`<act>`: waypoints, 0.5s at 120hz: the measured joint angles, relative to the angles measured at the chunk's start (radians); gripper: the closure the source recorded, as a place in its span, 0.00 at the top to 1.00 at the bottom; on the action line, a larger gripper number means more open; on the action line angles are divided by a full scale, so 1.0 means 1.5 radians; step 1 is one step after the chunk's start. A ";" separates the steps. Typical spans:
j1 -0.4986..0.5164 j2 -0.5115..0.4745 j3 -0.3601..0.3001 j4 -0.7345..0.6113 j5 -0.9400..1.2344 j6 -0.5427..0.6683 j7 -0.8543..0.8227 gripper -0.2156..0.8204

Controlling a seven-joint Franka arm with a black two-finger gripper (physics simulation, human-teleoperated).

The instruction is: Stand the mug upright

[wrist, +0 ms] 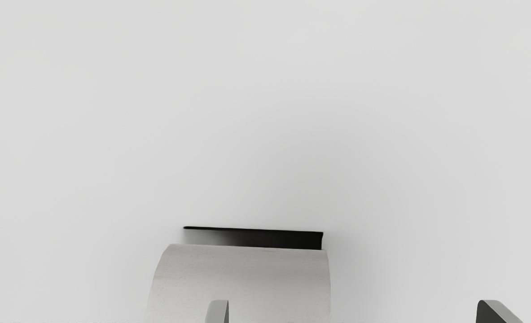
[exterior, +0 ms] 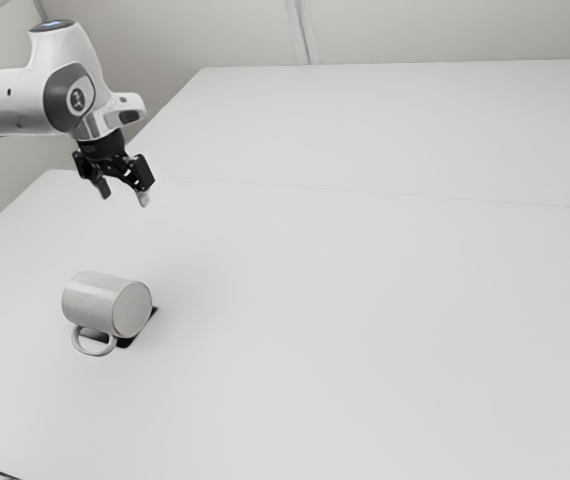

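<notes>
Above the mug lying on its side, we hold the tool spread wide, likely to leave room for straddling its body.

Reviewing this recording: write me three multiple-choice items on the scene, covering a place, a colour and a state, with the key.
1. Where is the mug?
A) in a bowl
B) on the table
C) on the floor

2. What colour is the gripper?
A) red
B) yellow
C) black

3. How does the mug lie?
A) on its side
B) upright
C) upside down

Key:
1 B: the exterior view shows it resting there.
2 C: its dark body shows against the pale background.
3 A: its round end faces sideways.
</notes>
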State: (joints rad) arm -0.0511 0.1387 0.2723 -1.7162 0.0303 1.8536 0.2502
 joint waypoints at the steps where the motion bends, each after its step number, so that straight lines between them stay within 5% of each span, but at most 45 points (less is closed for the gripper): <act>1: 0.000 0.000 0.000 -0.001 0.000 0.000 0.000 0.79; 22: -0.009 -0.016 0.048 -0.030 -0.033 -0.001 0.013 0.79; 60: 0.125 0.043 0.077 -0.040 -0.151 -0.045 0.151 0.79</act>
State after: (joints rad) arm 0.1360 0.2032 0.3878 -1.7766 -0.1956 1.7864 0.4760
